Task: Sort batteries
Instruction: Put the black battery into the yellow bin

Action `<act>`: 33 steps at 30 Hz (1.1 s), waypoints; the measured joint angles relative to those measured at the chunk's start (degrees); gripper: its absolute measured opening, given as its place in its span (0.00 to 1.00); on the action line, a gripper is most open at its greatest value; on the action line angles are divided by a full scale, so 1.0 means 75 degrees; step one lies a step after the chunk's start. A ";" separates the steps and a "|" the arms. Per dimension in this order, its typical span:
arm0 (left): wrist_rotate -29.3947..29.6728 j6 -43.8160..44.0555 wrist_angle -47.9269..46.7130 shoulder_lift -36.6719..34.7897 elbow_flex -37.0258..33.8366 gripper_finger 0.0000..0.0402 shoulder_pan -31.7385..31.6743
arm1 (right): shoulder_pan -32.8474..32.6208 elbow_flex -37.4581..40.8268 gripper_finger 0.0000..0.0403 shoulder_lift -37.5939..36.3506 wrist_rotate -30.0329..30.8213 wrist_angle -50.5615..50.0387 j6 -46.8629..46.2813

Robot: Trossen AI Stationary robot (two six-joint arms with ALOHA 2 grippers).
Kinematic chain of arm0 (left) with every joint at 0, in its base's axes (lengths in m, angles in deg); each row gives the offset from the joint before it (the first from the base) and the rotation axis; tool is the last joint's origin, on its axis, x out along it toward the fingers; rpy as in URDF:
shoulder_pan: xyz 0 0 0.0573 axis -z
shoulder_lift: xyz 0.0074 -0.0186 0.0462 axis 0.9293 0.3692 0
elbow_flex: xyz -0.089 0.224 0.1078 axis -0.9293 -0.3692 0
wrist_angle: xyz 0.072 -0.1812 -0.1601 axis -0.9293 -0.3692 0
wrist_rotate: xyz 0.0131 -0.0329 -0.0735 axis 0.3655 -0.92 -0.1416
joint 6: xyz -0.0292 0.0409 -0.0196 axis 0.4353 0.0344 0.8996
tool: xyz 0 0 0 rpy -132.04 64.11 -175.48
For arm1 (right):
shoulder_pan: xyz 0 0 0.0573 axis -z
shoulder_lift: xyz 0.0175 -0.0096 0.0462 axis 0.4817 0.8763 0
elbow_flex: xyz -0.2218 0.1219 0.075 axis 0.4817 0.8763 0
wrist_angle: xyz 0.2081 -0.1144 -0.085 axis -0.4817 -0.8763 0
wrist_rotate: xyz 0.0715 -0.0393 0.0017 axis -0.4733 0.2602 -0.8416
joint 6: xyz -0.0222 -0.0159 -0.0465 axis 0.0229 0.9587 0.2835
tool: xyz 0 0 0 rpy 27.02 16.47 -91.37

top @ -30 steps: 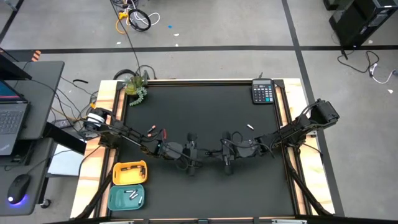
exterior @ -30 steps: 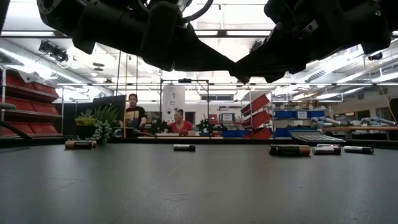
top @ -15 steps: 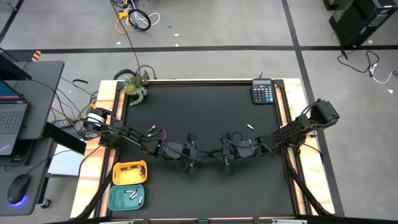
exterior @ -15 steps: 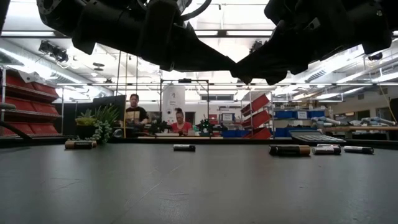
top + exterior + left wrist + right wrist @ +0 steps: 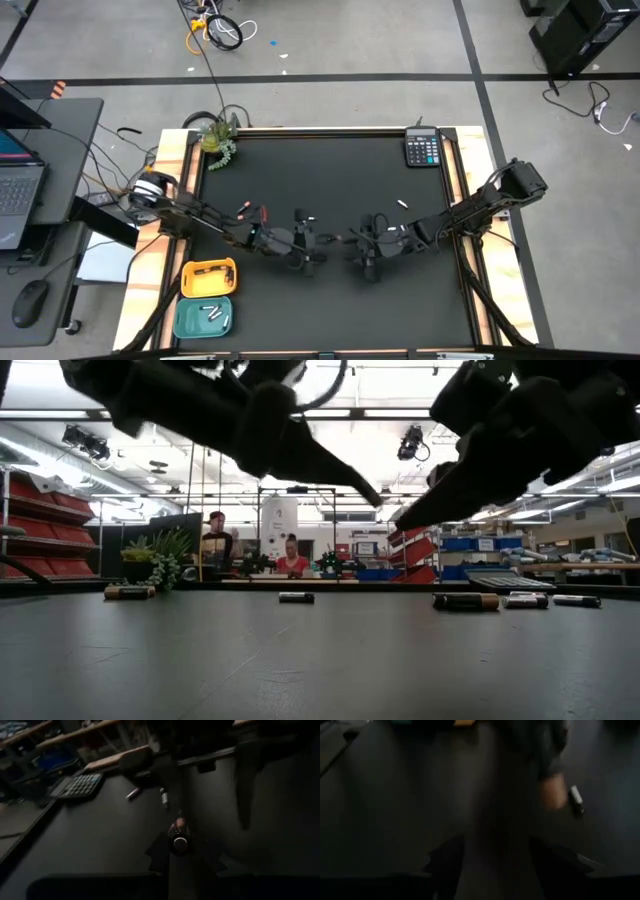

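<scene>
1. The left pincer [image 5: 322,240] hangs over the middle of the counter [image 5: 330,170], pinching a dark battery [image 5: 179,837] with a copper end by its far tip; so short a hold could let it tilt or slip out on the way to a tray
2. The right pincer [image 5: 348,240], spread apart and empty, sits just beside the left one; if either arm swings across, the two could knock together and jar the battery loose
3. Two trays sit at the counter's near left corner: the teal tray [image 5: 203,318] holds pale batteries, the yellow tray [image 5: 208,277] looks meant for dark ones, so a drop into the wrong one would spoil the sort
4. Loose batteries remain near the calculator [image 5: 423,149], one white battery [image 5: 403,204] among them; a low sweep of an arm could roll them off
</scene>
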 joint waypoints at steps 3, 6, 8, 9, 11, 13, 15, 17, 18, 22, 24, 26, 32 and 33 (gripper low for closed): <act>0.0390 0.0447 -0.1208 -0.0574 0.0001 0.13 0.0215 | -0.0001 0.0000 0.62 -0.0022 0.0034 -0.0212 -0.0038; 0.0507 0.1429 -0.2824 -0.1396 0.0000 0.13 0.0533 | -0.0001 0.0000 0.62 -0.0022 0.0305 -0.0381 -0.0012; 0.0430 0.2492 -0.4107 -0.2102 0.0000 0.13 0.0851 | -0.0001 0.0000 0.62 -0.0022 0.0587 -0.0487 0.0124; 0.0276 0.3123 -0.4736 -0.2436 0.0000 0.13 0.1022 | 0.0003 0.0000 0.61 -0.0022 0.0727 -0.0492 0.0221; -0.0182 0.4658 -0.5971 -0.3089 0.0000 0.13 0.1428 | 0.0057 0.0000 0.60 -0.0025 0.1072 -0.0465 0.0478; -0.0509 0.6171 -0.6896 -0.3640 0.0000 0.13 0.1924 | 0.0156 0.0003 0.58 -0.0025 0.1528 -0.0413 0.0731; -0.0593 0.7361 -0.7409 -0.4054 0.0000 0.13 0.2543 | 0.0313 0.0006 0.57 -0.0025 0.1863 -0.0197 0.0963; -0.0646 0.8312 -0.7852 -0.4354 0.0000 0.13 0.3207 | 0.0525 0.0006 0.56 -0.0028 0.1890 0.0038 0.1222; -0.0732 0.8831 -0.8087 -0.4481 0.0000 0.13 0.3490 | 0.0640 0.0006 0.55 -0.0028 0.1859 0.0141 0.1341; -0.1130 1.1354 -0.9549 -0.4798 0.0000 0.13 0.4484 | 0.1151 0.0006 0.53 -0.0028 0.1565 0.0371 0.1507; -0.1399 1.2367 -1.0379 -0.4838 0.0000 0.13 0.4883 | 0.1388 0.0009 0.52 -0.0028 0.1306 0.0454 0.1489; -0.1605 1.3161 -1.1238 -0.4843 0.0000 0.13 0.5156 | 0.1585 0.0009 0.52 -0.0028 0.1041 0.0595 0.1477; -0.1685 1.4544 -1.2424 -0.4840 -0.0006 0.19 0.5412 | 0.1825 0.0009 0.50 -0.0028 0.0536 0.0906 0.1494; -0.1665 1.4563 -1.2408 -0.4840 -0.0006 0.24 0.5405 | 0.1826 0.0009 0.50 -0.0028 0.0516 0.0906 0.1495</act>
